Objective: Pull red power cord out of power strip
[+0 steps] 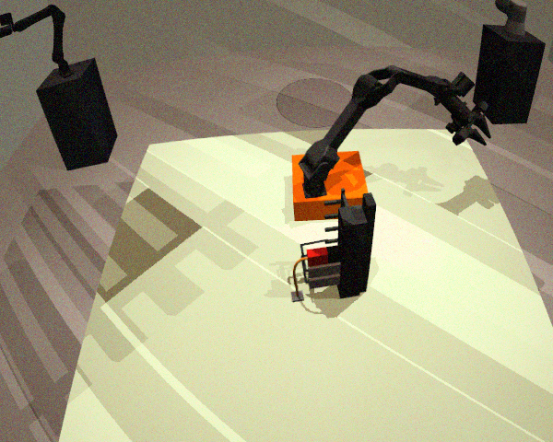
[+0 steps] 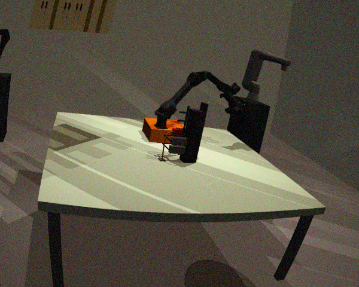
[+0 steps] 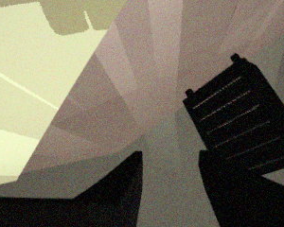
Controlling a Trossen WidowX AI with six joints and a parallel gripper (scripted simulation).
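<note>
The power strip (image 1: 353, 251) (image 2: 192, 136) is a tall black block standing upright on the table. The red plug (image 1: 317, 257) (image 2: 177, 132) is at its left side, a dark part bridging it to the strip. An orange-brown cord (image 1: 294, 275) curves from the plug down to a small plate on the table. Grey plugs (image 1: 323, 275) (image 2: 177, 149) sit just below the red one. My gripper (image 1: 488, 140) (image 3: 170, 158) is partly open and empty, in the air far right of and behind the strip, touching none of these.
The arm stands on an orange base (image 1: 308, 209) (image 2: 159, 136) behind the strip. Dark pegs (image 1: 331, 229) stick out left from the strip above the red plug. Other arms stand on black pedestals (image 1: 78, 116) (image 1: 509, 75) beyond the table. A black slatted object (image 3: 241, 118) shows in the wrist view.
</note>
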